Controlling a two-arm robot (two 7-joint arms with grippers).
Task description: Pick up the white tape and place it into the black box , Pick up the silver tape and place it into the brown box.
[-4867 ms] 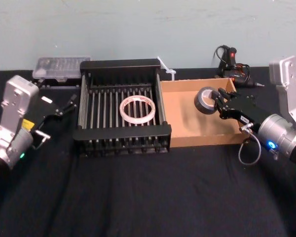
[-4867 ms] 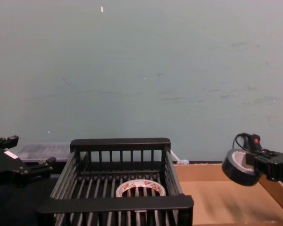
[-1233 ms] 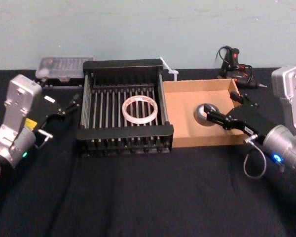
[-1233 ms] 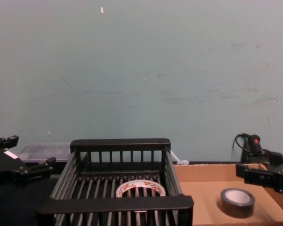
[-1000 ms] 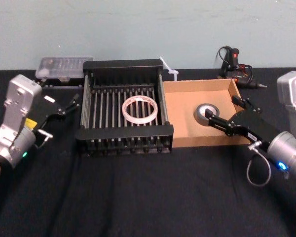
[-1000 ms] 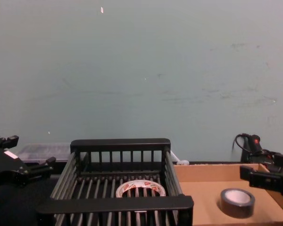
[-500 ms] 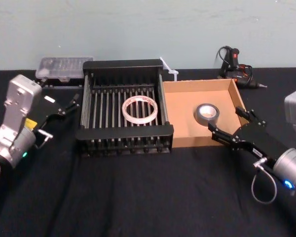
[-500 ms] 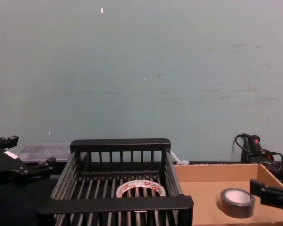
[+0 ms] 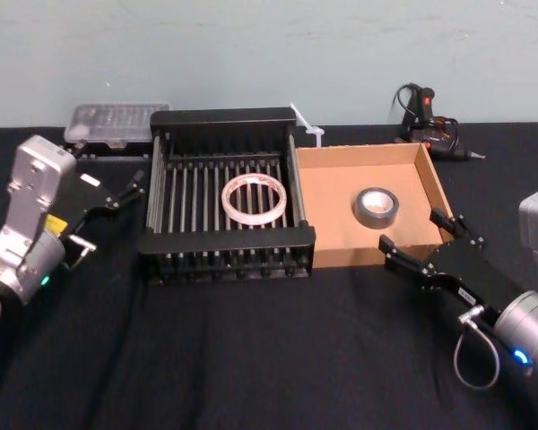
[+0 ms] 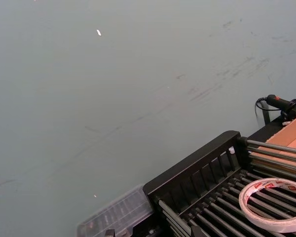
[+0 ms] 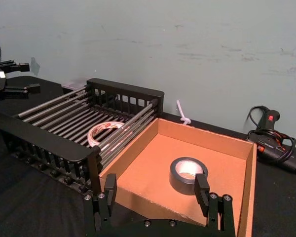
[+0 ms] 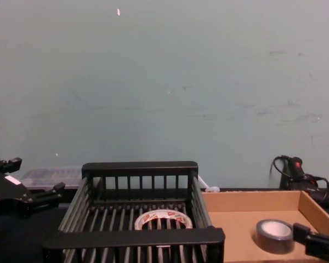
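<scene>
The white tape [image 9: 251,219] [image 10: 266,223] [image 11: 99,131] [image 12: 178,221] lies flat on the slatted floor of the black box [image 9: 224,240] [image 11: 44,139] [image 12: 137,236]. Beside it on the right, the silver tape [image 9: 377,222] [image 11: 180,185] [image 12: 266,242] lies flat on the floor of the brown box [image 9: 327,210] [image 11: 153,168]. My right gripper [image 9: 409,227] [image 11: 156,190] stands open and empty at the brown box's near right corner, clear of the silver tape. Left of the black box, my left gripper [image 9: 121,190] [image 12: 33,181] is parked open.
A clear plastic case [image 9: 117,121] sits behind the black box at the back left. A black corded hand tool [image 9: 426,112] lies behind the brown box, and a small white piece [image 9: 305,125] between them. Black cloth covers the table's front.
The right gripper held the silver tape over the brown box, let it go onto the floor, then drew back toward me, out of the box. The left arm has not moved.
</scene>
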